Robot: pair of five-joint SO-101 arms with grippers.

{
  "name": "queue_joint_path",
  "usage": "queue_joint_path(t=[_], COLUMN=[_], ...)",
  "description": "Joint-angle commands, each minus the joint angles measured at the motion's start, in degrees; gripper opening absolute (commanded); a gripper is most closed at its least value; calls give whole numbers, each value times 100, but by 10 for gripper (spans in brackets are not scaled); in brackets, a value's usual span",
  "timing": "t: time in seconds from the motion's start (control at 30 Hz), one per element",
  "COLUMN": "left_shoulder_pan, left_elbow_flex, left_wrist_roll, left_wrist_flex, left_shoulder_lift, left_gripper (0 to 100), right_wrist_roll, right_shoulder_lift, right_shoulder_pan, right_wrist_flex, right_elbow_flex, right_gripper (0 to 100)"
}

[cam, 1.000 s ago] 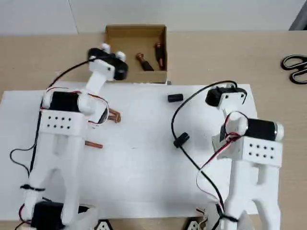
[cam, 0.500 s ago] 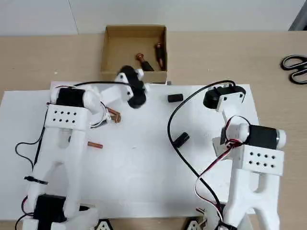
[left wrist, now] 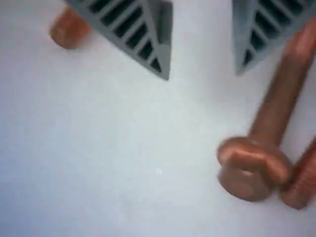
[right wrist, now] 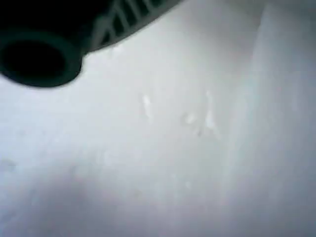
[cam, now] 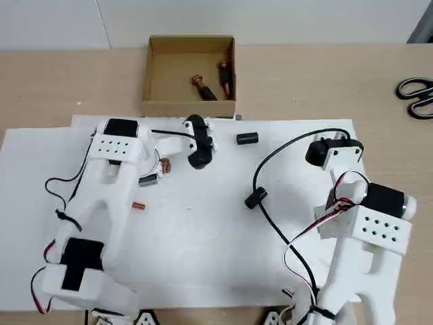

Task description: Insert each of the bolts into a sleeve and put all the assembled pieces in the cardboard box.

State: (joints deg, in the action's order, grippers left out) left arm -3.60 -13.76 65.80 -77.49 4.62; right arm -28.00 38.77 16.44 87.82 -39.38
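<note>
Left pincer [left wrist: 201,61]: grey ribbed fingers [left wrist: 143,34] apart, low over the white paper sheet [cam: 203,250]. A copper hex-head bolt [left wrist: 256,153] lies just outside the gap, alongside one finger. A second copper bolt [left wrist: 302,180] lies just beside its head, and a third copper bolt [left wrist: 66,32] past the other finger. Beyond this pincer, off the sheet, the brown cardboard box [cam: 154,74] holds two bolt-in-sleeve pieces [cam: 203,89]. Between my pincers: one black cylindrical sleeve [cam: 247,139] nearer the box, another black sleeve [cam: 255,198] nearer my arm bases. Right pincer [cam: 329,152]: a black tube end [right wrist: 39,59] right against it; clamped or not, I cannot tell. Black-handled scissors [cam: 416,95] lie well apart on the wooden tabletop [cam: 67,81].
</note>
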Motion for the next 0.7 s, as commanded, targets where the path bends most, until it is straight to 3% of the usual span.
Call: queue_joint_path(t=[0.0,0.67], left_shoulder_pan=[-35,176], left_elbow_flex=[268,919], left_wrist_roll=[229,466], left_wrist_flex=[334,457], left_shoulder_lift=[88,1222], left_gripper=[88,108], right_wrist_roll=[-26,9], right_shoulder_lift=[171,171], right_shoulder_pan=[57,57], right_wrist_flex=[-48,-48], right_elbow_flex=[26,35], right_gripper=[7,4])
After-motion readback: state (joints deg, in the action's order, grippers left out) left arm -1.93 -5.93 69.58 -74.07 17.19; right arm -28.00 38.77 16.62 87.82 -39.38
